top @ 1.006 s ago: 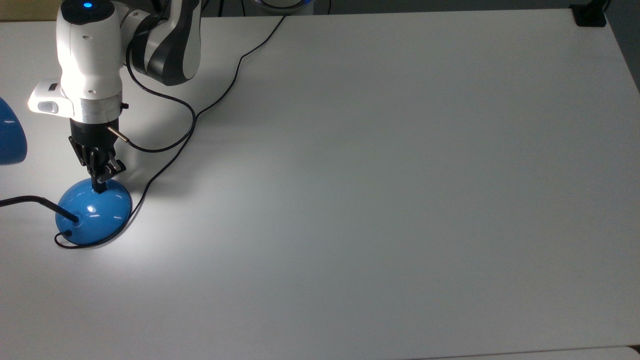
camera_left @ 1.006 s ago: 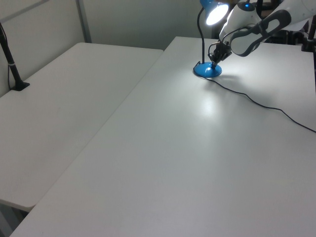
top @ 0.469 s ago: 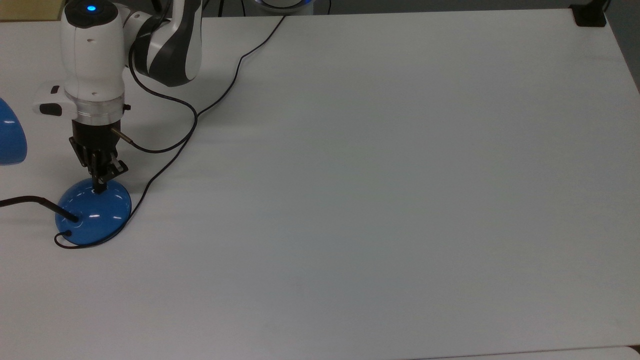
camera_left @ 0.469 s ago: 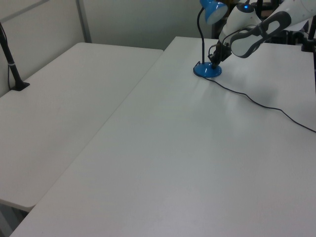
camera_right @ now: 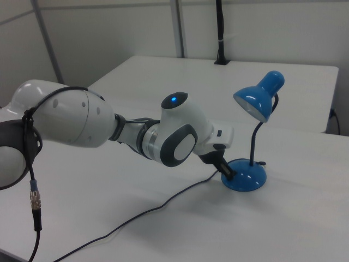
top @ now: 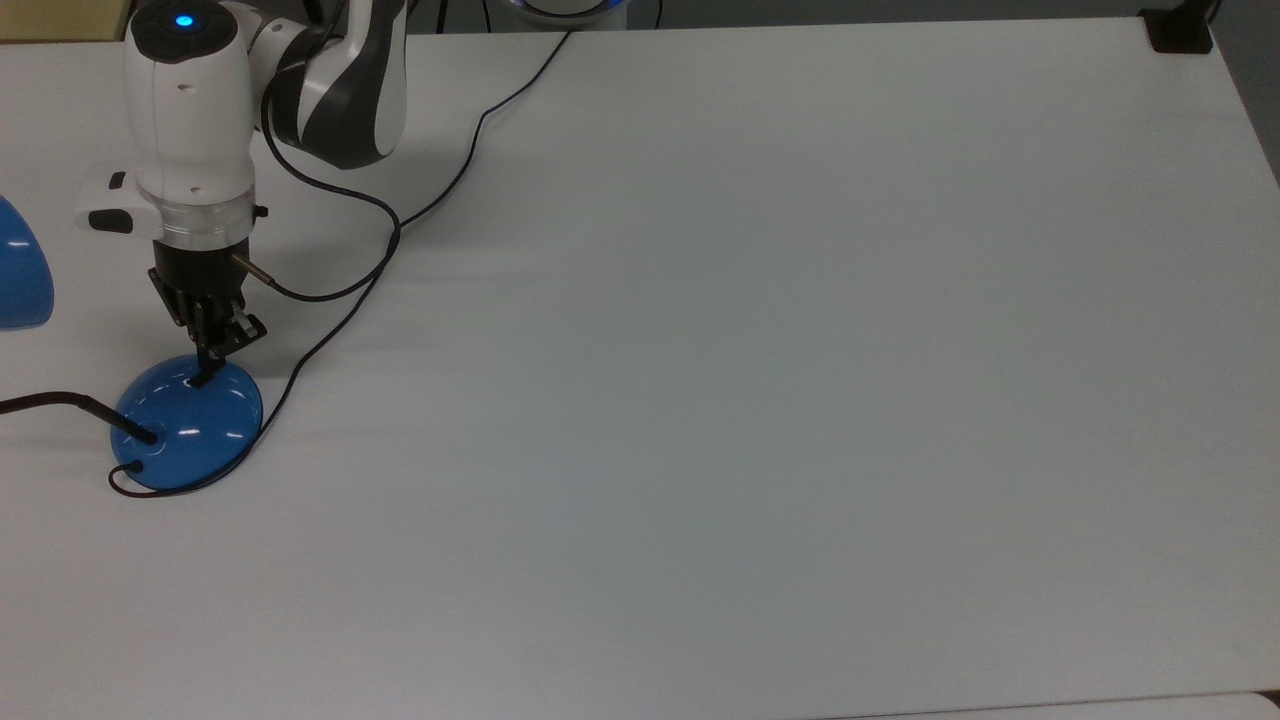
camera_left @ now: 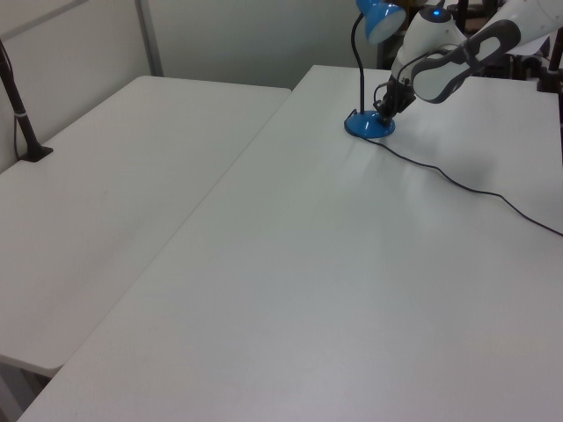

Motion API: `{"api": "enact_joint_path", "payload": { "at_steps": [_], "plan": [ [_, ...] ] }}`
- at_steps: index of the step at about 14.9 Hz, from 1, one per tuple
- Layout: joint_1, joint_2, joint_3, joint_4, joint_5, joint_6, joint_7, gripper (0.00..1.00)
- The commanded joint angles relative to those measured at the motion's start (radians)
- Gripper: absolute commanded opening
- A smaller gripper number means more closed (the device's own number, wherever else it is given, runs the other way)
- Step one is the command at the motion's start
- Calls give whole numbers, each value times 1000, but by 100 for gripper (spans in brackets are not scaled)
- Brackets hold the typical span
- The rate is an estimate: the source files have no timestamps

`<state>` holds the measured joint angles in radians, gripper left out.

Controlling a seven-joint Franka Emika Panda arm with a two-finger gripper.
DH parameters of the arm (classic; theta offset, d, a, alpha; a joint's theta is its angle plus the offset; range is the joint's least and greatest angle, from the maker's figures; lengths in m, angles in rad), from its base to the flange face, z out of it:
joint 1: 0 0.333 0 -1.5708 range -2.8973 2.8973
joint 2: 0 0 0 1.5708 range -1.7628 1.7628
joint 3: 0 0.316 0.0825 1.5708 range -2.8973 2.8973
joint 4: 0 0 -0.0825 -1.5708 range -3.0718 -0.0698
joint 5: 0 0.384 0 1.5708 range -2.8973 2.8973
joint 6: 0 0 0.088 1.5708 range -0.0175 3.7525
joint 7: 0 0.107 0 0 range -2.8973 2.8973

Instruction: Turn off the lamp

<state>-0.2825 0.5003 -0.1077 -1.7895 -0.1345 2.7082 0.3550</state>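
Observation:
The lamp's glossy blue dome base (top: 187, 425) sits near the top view's left edge, with its thin black neck (top: 60, 400) leaving the frame toward the blue shade (top: 20, 275). The shade (camera_right: 260, 97) is dark and casts no bright patch on the table. My gripper (top: 206, 374) points down with its fingers shut together, the tip on the far upper side of the base (camera_left: 369, 126). The switch is hidden under the tip. The right view shows the gripper (camera_right: 228, 173) at the left flank of the base (camera_right: 246, 178).
The lamp's black cord (top: 400, 215) snakes from the base to the table's far edge, passing close beside the arm. A black clamp (top: 1180, 30) sits at the top view's far right corner. A second white table (camera_left: 114, 176) adjoins in the left view.
The lamp went dark: the bright patch on the table and the glowing shade seen one second ago are gone. My wrist has shifted slightly to the top view's right.

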Motion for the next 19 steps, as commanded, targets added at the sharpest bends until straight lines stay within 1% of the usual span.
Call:
{"api": "enact_joint_path", "payload": {
  "at_steps": [1,4,5,8,9,11,13,16,18,19],
  "plan": [
    [9,-11,-6,-53,-8,-86,-14,0],
    [9,-37,0,-54,-11,-125,-14,0],
    [17,-72,9,-50,-13,-207,-14,0],
    [84,-167,34,-44,-22,-387,-31,0],
    [103,-199,51,-41,-22,-445,-40,0],
    [129,-255,86,-10,-22,-574,-98,0],
    [150,-299,132,34,-22,-730,-177,0],
    [181,-365,193,78,-10,-885,-281,0],
    [209,-391,209,107,-1,-950,-341,0],
    [218,-391,210,137,21,-987,-355,0]
  ]
}}
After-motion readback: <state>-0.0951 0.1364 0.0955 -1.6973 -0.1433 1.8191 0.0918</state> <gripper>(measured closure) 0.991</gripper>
